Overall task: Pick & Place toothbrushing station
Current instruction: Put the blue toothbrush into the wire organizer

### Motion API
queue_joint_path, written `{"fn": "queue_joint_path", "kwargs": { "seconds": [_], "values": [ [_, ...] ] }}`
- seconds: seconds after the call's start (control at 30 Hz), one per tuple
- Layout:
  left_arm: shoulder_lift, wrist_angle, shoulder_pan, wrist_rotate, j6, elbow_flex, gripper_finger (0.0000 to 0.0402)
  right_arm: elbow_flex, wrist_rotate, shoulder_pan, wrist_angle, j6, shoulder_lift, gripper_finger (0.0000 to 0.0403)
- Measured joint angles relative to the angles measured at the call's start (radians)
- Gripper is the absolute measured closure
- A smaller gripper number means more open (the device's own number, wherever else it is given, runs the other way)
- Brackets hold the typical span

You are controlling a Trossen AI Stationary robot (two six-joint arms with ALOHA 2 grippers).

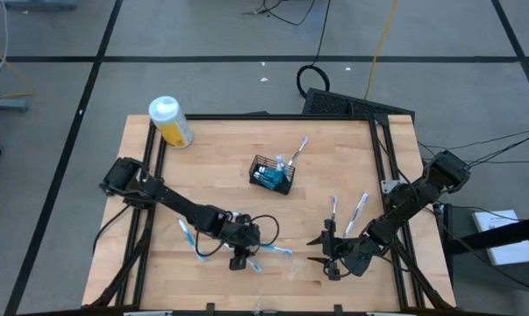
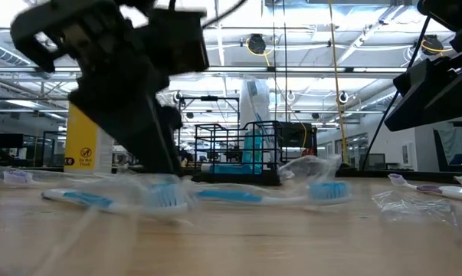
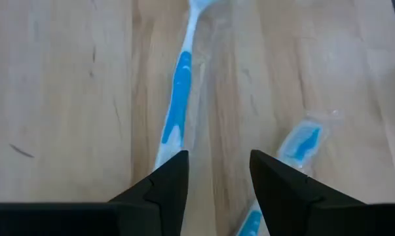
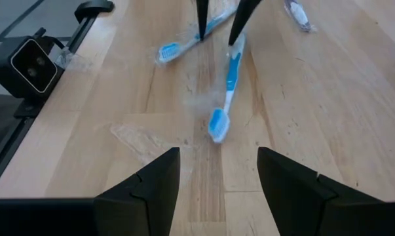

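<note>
The left gripper, fingers apart and holding nothing, hovers over a toothbrush near the table's front edge; it should drop straight and pinch the handle. The basket sits mid-table. The right gripper waits released, front right.

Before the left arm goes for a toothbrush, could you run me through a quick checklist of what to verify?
1. Left gripper jaws open: ok.
2. Left gripper empty: ok.
3. Toothbrush lying ahead of the left jaws, handle near the gap: ok.
4. Basket upright on the table, with room: ok, a tube and one brush inside.
5. Right gripper open and apart from the left: ok.
6. Clear wrapper clear of the target brush: cannot tell.
</note>
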Motion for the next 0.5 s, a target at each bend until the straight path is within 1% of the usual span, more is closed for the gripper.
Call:
{"fn": "queue_joint_path", "kwargs": {
  "seconds": [0.1,0.37,0.5],
  "values": [
    [0.001,-0.075,-0.011,-0.028,0.029,0.038,0.0234,0.0,0.0,0.0,0.0,-0.001,0.0,0.0209],
    [0.001,-0.098,0.014,-0.078,0.059,0.043,0.0234,0.0,-0.001,0.006,0.013,-0.004,0.0,0.0209],
    [0.001,-0.104,0.025,-0.079,0.068,0.041,0.0234,0.0,-0.001,0.009,0.015,-0.002,0.0,0.0209]
  ]
}}
